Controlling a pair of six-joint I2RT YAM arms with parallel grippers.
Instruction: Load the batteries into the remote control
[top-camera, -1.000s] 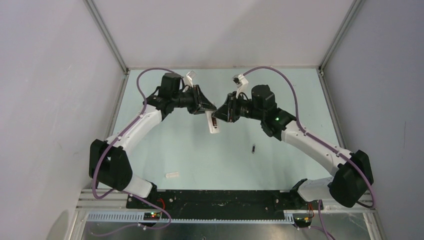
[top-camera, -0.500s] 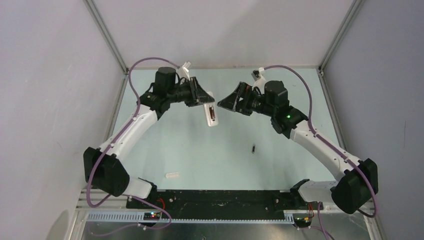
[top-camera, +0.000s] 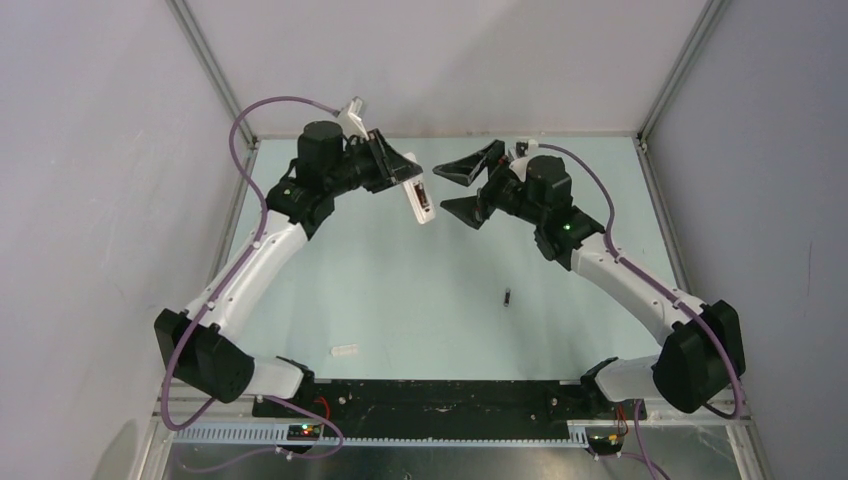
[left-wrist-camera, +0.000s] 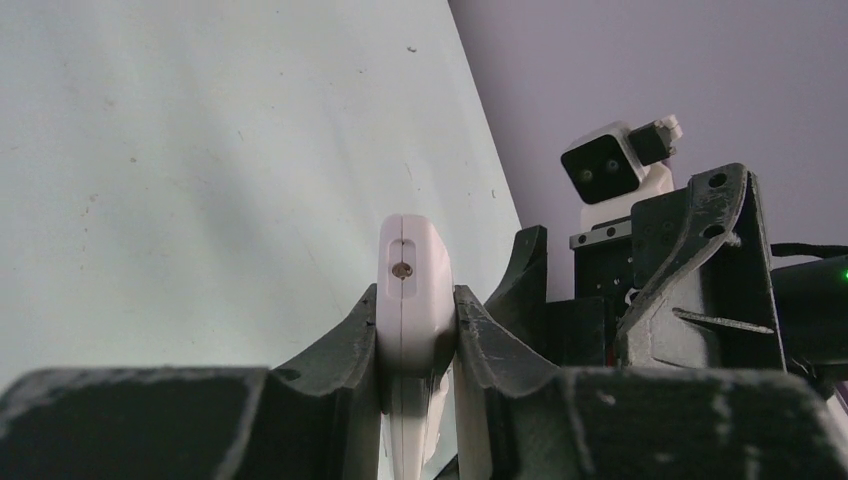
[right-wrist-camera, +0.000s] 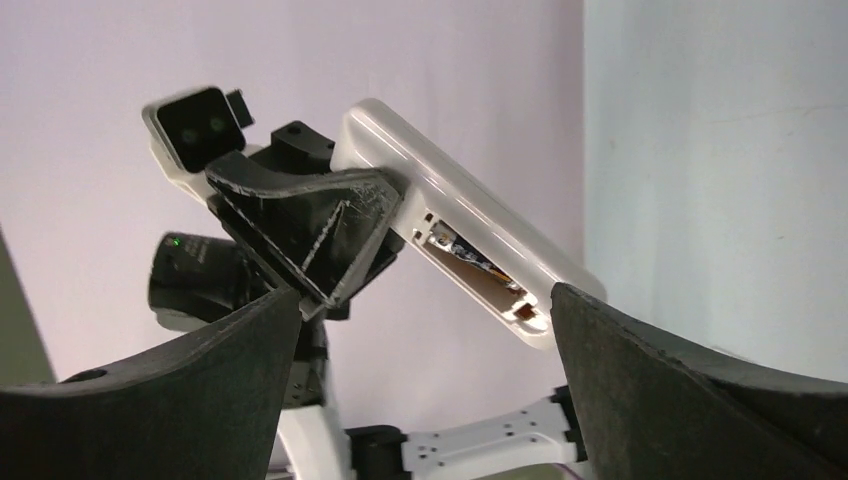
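My left gripper (top-camera: 405, 186) is shut on the remote control (top-camera: 419, 199), a slim white handset held in the air over the far half of the table. Its jaws pinch the handset's flat sides (left-wrist-camera: 413, 290). The right wrist view shows the brownish battery recess (right-wrist-camera: 487, 276) facing my right gripper, with a dark slim piece (right-wrist-camera: 455, 247) at its upper end that looks like a battery. My right gripper (top-camera: 444, 188) is wide open just right of the remote, apart from it, with nothing between its fingers (right-wrist-camera: 425, 300). One dark battery (top-camera: 507, 297) lies on the table.
A small flat white cover strip (top-camera: 344, 350) lies near the front left of the pale green table (top-camera: 400, 300). Grey enclosure walls and metal posts (top-camera: 212, 70) surround the table. The arm bases sit on a black rail (top-camera: 450, 400) at the near edge.
My right gripper has opened wide and drawn back to the right of the remote. My left arm has carried the remote up and toward the far side.
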